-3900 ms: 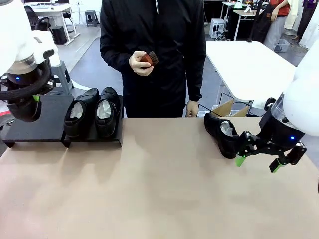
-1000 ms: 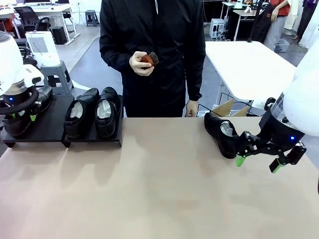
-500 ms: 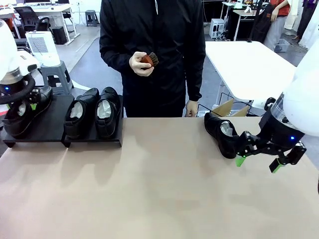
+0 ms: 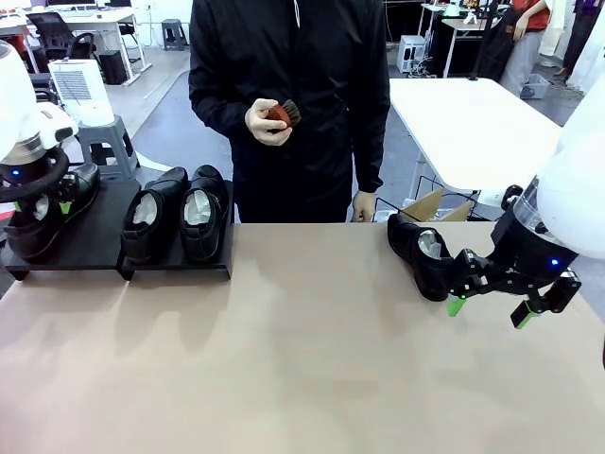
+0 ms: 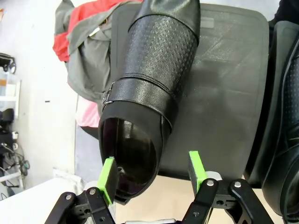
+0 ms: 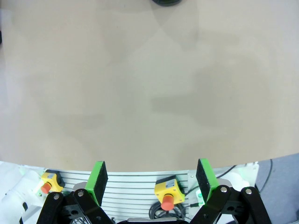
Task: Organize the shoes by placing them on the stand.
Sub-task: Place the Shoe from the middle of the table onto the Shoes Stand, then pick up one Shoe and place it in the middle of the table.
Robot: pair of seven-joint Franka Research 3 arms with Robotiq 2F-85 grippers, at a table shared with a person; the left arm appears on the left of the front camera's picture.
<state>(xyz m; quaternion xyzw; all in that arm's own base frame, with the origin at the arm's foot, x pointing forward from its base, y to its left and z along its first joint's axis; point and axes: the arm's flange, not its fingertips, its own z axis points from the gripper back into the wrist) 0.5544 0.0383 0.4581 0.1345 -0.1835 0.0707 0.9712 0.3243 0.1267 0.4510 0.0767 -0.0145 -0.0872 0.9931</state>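
On the stand (image 4: 95, 248): three shoes (image 4: 180, 213).

The front camera sits on the robot's side, looking across the tan table (image 4: 312, 350) at the person (image 4: 293, 104) opposite. The left wrist camera looks closely down on a shoe (image 5: 149, 93) on the stand (image 5: 229, 93), both also in the front view. The right wrist camera faces down onto bare tabletop.

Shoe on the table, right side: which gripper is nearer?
Right. The right gripper sits open just beside the shoe; the left gripper is across the table at the stand.
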